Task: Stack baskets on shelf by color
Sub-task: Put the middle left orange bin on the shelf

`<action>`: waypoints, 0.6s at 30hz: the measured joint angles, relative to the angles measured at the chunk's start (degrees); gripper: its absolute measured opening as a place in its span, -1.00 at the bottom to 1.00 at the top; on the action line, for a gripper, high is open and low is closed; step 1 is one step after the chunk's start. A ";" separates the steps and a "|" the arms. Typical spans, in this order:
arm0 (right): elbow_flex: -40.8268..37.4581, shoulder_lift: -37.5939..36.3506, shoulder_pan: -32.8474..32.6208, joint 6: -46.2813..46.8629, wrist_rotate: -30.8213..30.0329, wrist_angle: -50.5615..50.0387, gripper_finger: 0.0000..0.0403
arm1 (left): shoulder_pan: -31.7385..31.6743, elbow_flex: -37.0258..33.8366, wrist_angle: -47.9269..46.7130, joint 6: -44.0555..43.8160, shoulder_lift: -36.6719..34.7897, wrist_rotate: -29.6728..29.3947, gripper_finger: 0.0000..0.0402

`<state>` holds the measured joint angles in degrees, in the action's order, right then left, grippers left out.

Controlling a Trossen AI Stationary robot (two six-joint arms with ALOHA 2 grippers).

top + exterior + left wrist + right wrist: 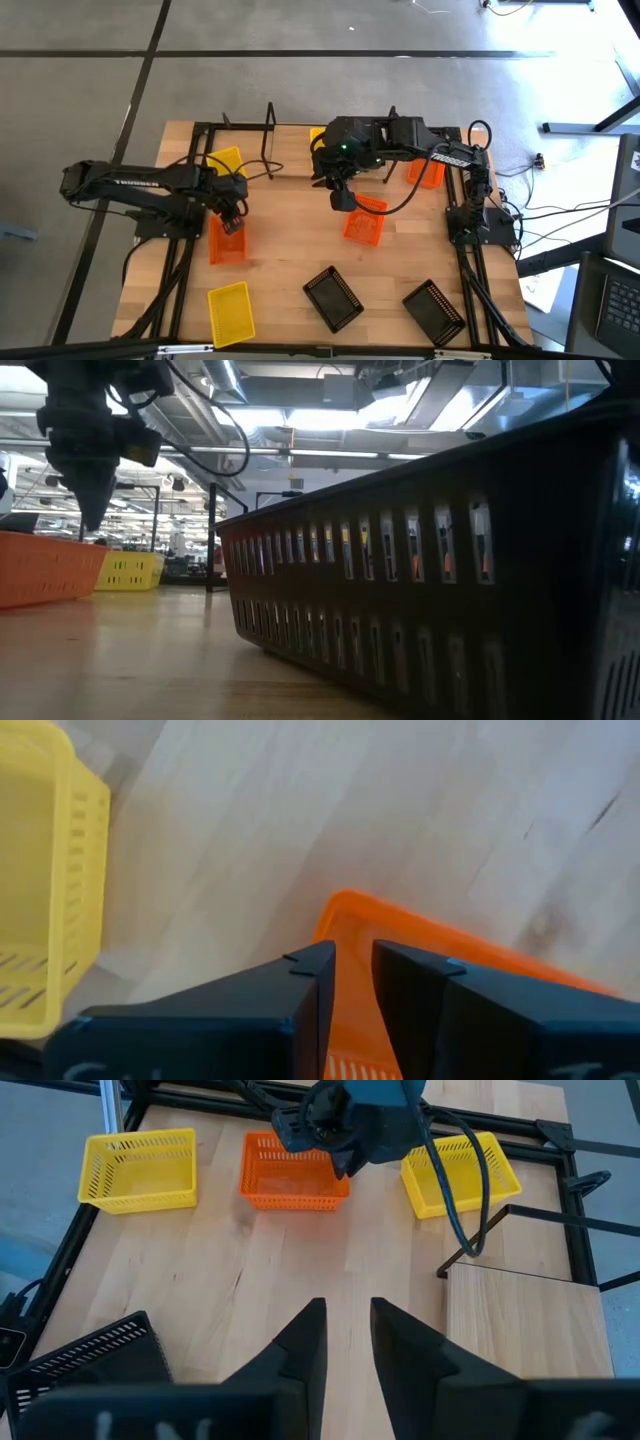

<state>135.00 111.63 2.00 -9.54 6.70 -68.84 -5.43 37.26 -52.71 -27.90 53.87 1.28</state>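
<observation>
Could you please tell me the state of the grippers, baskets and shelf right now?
Left gripper, open, just above the orange basket.
Right gripper, open, holding nothing.
Orange basket, upright on the table, unstacked.
Black basket, upright, empty.
Shelf, a yellow basket on the part in view.

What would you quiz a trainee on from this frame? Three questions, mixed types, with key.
1. How many black baskets lie on the table?
2. True or false: the left gripper is over a black one.
3. In the high view, the basket nearest the table's lower-left corner is: A black, B yellow, C orange.

Key
1. Two.
2. False: it is over an orange basket.
3. B, the yellow basket.
</observation>
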 joint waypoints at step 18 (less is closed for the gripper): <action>-0.02 0.00 0.02 0.02 0.00 0.02 -0.61 | 0.00 0.00 -1.75 6.19 11.09 -1.20 -0.70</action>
<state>134.98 111.63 2.02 -9.52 6.70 -68.82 -5.44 37.25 -54.46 -21.71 64.96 0.08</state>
